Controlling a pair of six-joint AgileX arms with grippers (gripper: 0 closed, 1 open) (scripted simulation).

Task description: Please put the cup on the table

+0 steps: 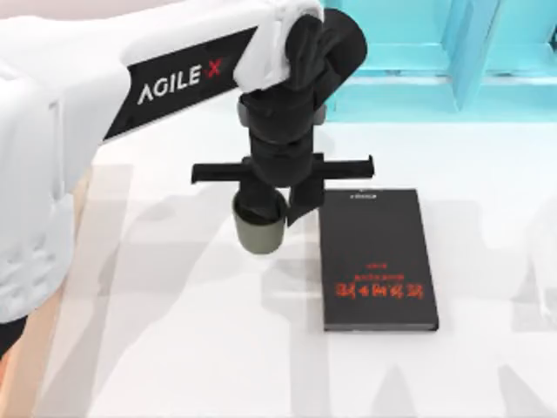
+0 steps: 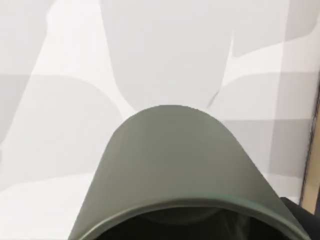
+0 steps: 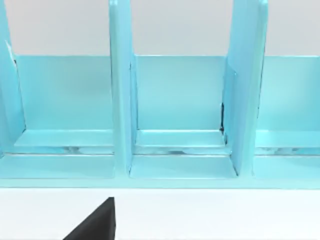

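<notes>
Left gripper (image 1: 265,213) is over the white desk (image 1: 174,331), just left of the black book (image 1: 376,259). Its jaws are clamped on the rim of the cup (image 1: 259,228), one finger inside, one outside as far as I can see. The cup is upright and sits low over bare desk, beside the book but apart from it. In the left wrist view the cup's (image 2: 172,165) wall has desk (image 2: 65,100) behind it; contact with the surface is probably made or very close, can't confirm. Remaining: seat it, open jaws, retract. Right arm is parked off to the right, its camera facing the blue shelf (image 3: 180,110).
</notes>
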